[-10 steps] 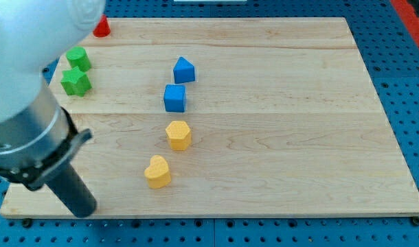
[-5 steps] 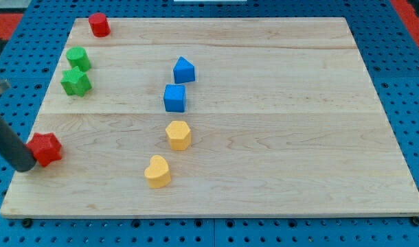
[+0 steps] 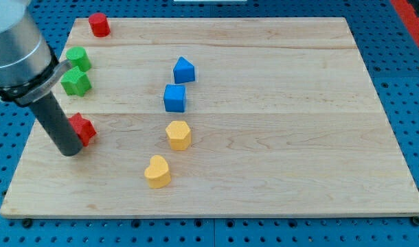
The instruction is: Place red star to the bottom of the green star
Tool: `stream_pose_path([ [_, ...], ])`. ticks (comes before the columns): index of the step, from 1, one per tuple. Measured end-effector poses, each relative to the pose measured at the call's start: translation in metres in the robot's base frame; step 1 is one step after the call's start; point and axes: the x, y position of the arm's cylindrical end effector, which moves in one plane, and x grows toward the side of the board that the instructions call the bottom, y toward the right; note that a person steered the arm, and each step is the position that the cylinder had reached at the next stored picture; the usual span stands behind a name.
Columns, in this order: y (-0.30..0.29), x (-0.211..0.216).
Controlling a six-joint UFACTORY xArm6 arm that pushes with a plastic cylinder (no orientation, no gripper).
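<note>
The red star (image 3: 83, 129) lies on the wooden board (image 3: 264, 137) near its left side, below the green star (image 3: 76, 81). My tip (image 3: 70, 151) rests against the red star's lower left side and partly hides it. The green star sits at the upper left, with a green round block (image 3: 78, 58) touching it just above.
A red cylinder (image 3: 98, 25) stands at the top left corner. A blue pointed block (image 3: 184, 70) and a blue cube (image 3: 175, 98) sit in the middle. Below them lie a yellow hexagon (image 3: 178, 134) and a yellow heart (image 3: 157, 171).
The red star has been pushed up and to the right, from the board's left edge to below the green star. My tip moved with it; the arm now covers the upper left.
</note>
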Motion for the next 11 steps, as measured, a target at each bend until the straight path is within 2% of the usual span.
stream_pose_path([
  [1,0.025,-0.007],
  [2,0.027,-0.009],
  [4,-0.034,-0.016],
  [5,-0.033,-0.02],
  [8,0.042,-0.019],
  [9,0.037,-0.039],
  [11,-0.047,-0.027],
])
